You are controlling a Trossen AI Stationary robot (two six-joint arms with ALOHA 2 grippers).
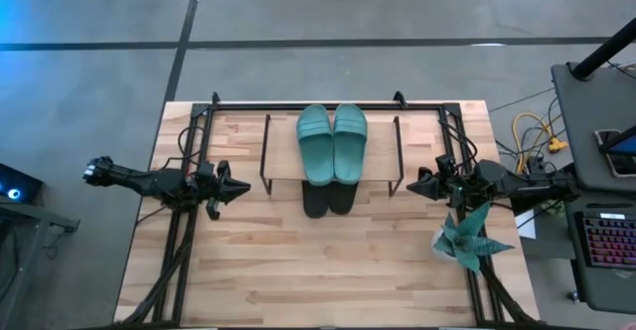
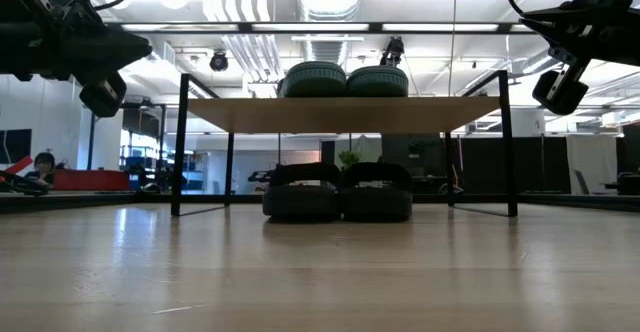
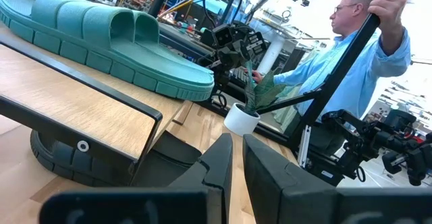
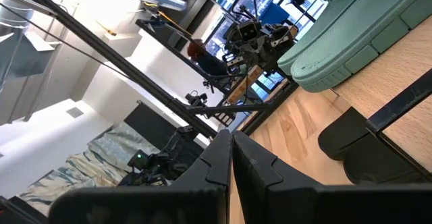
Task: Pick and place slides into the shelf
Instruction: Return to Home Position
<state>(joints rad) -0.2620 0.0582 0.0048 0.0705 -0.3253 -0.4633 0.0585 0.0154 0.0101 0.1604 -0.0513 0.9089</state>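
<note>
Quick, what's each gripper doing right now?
Left gripper: closed, empty, left of the shelf.
Right gripper: closed, empty, right of the shelf.

Black slides: mostly hidden under shelf board in high view; only ends show at its 6 o'clock edge. Teal slide: cut off by right wrist picture's edge.
</note>
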